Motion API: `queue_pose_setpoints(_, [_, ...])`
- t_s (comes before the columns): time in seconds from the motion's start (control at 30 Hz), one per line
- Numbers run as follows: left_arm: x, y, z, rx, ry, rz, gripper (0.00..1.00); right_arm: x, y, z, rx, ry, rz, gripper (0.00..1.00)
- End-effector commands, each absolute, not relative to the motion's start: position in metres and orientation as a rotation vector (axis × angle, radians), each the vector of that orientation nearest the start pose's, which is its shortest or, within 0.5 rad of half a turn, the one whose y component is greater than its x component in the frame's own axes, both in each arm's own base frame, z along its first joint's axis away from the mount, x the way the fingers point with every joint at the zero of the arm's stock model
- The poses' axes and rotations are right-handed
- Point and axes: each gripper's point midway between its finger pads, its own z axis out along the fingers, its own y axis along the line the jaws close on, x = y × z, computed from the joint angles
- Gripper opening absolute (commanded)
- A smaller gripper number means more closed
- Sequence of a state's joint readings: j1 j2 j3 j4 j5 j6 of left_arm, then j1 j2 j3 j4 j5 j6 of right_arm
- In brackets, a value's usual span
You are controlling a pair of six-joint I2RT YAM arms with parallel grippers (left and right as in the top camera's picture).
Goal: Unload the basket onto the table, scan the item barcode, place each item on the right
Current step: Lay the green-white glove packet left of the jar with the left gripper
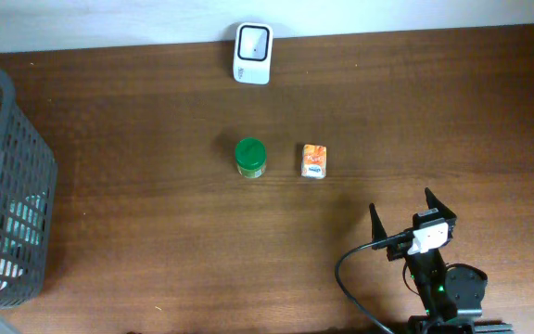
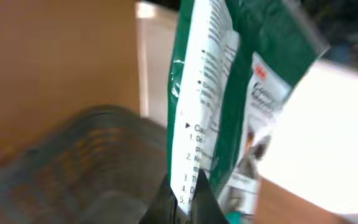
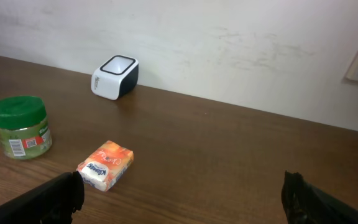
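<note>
gripping only the thin lower edge of the green and white packet [image 2: 219, 87], clamped shut in the left gripper [image 2: 182, 210] above the grey mesh basket [image 2: 73, 155] at the table's left end, well apart from the white scanner [image 1: 252, 53] by the far wall. judged a slip the main danger: held floppy film by one edge, so could have let it swing, fold or slide free on the carry and drop back into the basket. judged a missed read the second: saw no barcode on the blurred face in view, so might have presented it crumpled or wrong side to the scanner window. might also have clipped the green-lidded jar [image 1: 250, 157] or the orange tissue pack [image 1: 315, 160] in front of the scanner, if carried low. found the right gripper [image 1: 403, 208] spread wide and empty near the front right. read little on the packet: small black print on a white panel, numbered lines, a red mark higher up, no brand sharp enough to name. made out what looked like "kleenex" on the tissue pack's blue oval, and a small red and white label on the jar, too small to read.
</note>
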State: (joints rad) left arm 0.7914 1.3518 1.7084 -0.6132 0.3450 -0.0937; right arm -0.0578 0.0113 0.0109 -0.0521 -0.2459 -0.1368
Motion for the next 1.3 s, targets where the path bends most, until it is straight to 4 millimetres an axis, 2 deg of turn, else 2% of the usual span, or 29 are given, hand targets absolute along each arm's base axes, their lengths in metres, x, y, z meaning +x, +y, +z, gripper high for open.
queue_pose_setpoints(0.0, [0.329, 0.175, 0.466, -0.437, 1.745, -0.073, 0.00, 0.243, 0.031, 0.162, -0.261, 1.603, 0.065, 0.98])
queue_pose_setpoints(0.03, [0.334, 0.155, 0.452, -0.426, 1.807, -0.136, 0.00, 0.243, 0.031, 0.162, -0.261, 1.603, 0.065, 0.98])
queue_pose_setpoints(0.2, [0.360, 0.086, 0.380, -0.361, 2.050, -0.357, 0.00, 0.243, 0.031, 0.162, -0.261, 1.603, 0.065, 0.98])
queue_pose_setpoints(0.27, [0.370, 0.058, 0.338, -0.329, 2.161, -0.435, 0.00, 0.243, 0.031, 0.162, -0.261, 1.603, 0.065, 0.99])
queue_pose_setpoints(0.33, [0.374, 0.040, 0.305, -0.312, 2.244, -0.485, 0.00, 0.243, 0.031, 0.162, -0.261, 1.603, 0.065, 0.98])
queue_pose_setpoints(0.4, [0.377, 0.016, 0.256, -0.289, 2.362, -0.552, 0.00, 0.243, 0.031, 0.162, -0.261, 1.603, 0.064, 0.98])
queue_pose_setpoints(0.5, [0.376, -0.002, 0.198, -0.324, 2.483, -0.579, 0.00, 0.243, 0.031, 0.162, -0.261, 1.603, 0.065, 0.98])
queue_pose_setpoints(0.63, [0.368, -0.006, 0.143, -0.481, 2.595, -0.532, 0.00, 0.243, 0.031, 0.162, -0.261, 1.603, 0.065, 0.98])
queue_pose_setpoints(0.73, [0.362, -0.007, 0.114, -0.596, 2.640, -0.429, 0.00, 0.243, 0.031, 0.162, -0.261, 1.603, 0.065, 0.98])
queue_pose_setpoints(0.83, [0.358, -0.006, 0.098, -0.739, 2.628, -0.340, 0.00, 0.243, 0.031, 0.162, -0.261, 1.603, 0.065, 0.98])
queue_pose_setpoints(0.93, [0.360, -0.027, 0.086, -0.673, 2.618, -0.361, 0.00, 0.243, 0.031, 0.162, -0.261, 1.603, 0.065, 0.98])
queue_pose_setpoints(1.03, [0.359, -0.040, 0.078, -0.622, 2.617, -0.364, 0.00, 0.243, 0.031, 0.162, -0.261, 1.603, 0.065, 0.98])
queue_pose_setpoints(1.13, [0.357, -0.038, 0.072, -0.684, 2.603, -0.307, 0.00, 0.243, 0.031, 0.162, -0.261, 1.603, 0.065, 0.98])
queue_pose_setpoints(1.27, [0.357, -0.039, 0.072, -0.732, 2.589, -0.315, 0.00, 0.243, 0.031, 0.162, -0.261, 1.603, 0.065, 0.98])
